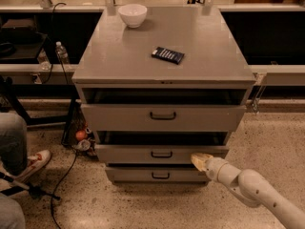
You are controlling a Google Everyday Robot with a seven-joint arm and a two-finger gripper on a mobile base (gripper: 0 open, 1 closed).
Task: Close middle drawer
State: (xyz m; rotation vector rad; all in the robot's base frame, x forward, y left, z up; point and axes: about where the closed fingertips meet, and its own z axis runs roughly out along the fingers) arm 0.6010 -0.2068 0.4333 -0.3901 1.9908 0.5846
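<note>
The pincer (pixel 201 161) rests against the right end of the middle drawer (pixel 143 154) front; I cannot tell how open it is, and it holds nothing. The drawer juts slightly from the cabinet (pixel 209 56), its front running leftward; the push likely goes straight inward.

Readable text: I can make out none anywhere in my view.
Dark flat item (pixel 167 55) on the cabinet (pixel 119 66): rows of small pale marks on its face, too small for me to read.
Middle drawer (pixel 124 154): I read no label or number on its grey front.
My gripper (pixel 200 160): at the right end of the middle drawer front, close against it; I read no lettering on its pale casing.
</note>
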